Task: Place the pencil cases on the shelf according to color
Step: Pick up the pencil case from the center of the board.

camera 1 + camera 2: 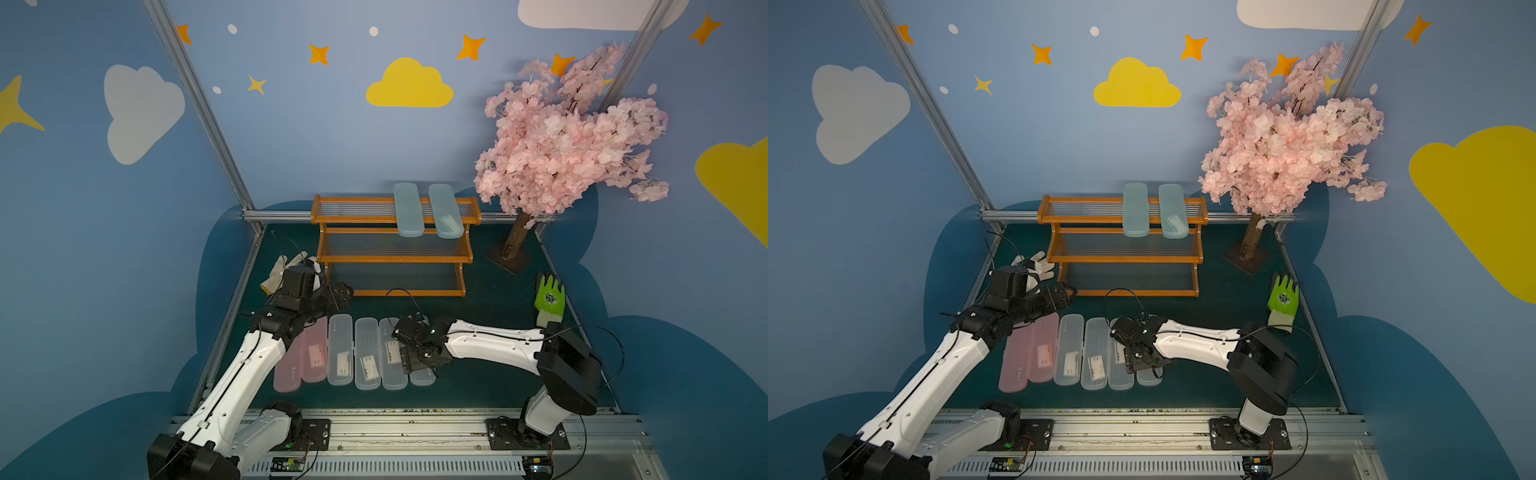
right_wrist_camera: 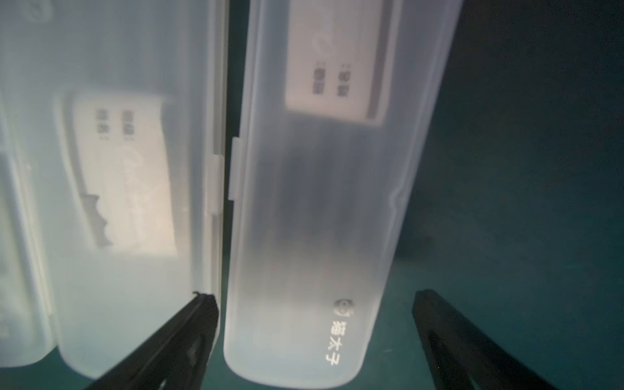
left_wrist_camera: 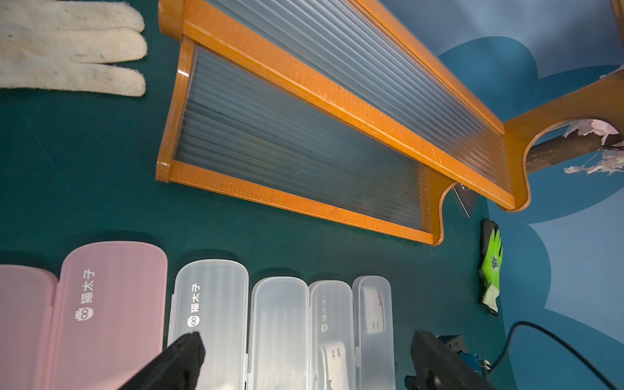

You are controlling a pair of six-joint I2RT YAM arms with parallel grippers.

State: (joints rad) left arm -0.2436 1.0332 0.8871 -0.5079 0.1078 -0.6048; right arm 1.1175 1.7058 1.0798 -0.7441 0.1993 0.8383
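The shelf (image 1: 395, 259) stands at twelve o'clock, two pencil cases (image 1: 409, 210) abreast on its top tier; six pencil cases (image 1: 367, 353) lie in a row at six, the blossom tree (image 1: 515, 237) at two.

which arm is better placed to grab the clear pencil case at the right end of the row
Right. Its open right gripper sits low over that clear pencil case, a finger on each side in the wrist view. The left gripper, also open, hangs near the shelf, toward the pink pencil cases.
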